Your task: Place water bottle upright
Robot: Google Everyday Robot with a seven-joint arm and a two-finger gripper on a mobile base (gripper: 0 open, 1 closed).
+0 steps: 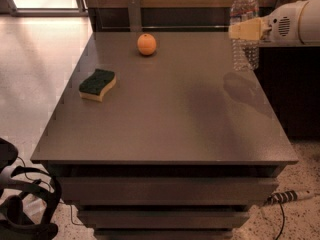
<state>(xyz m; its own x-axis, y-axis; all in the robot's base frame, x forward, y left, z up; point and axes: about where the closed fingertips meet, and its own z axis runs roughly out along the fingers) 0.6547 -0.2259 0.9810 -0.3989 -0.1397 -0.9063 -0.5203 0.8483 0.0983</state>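
Your gripper (237, 30) has the bottle (246, 53) pinched upright at the table's (175, 109) far right edge.
You see the tan fingers (250, 29) pressed across the bottle's ribbed body below the neck, with the white arm (300, 21) reaching in from the right. The bottle stands vertical, cap up, its base above the tabletop near the right rim. The orange (146, 44) lies at the far middle, well apart from the bottle, and the sponge (97, 84) lies flat toward the left side.
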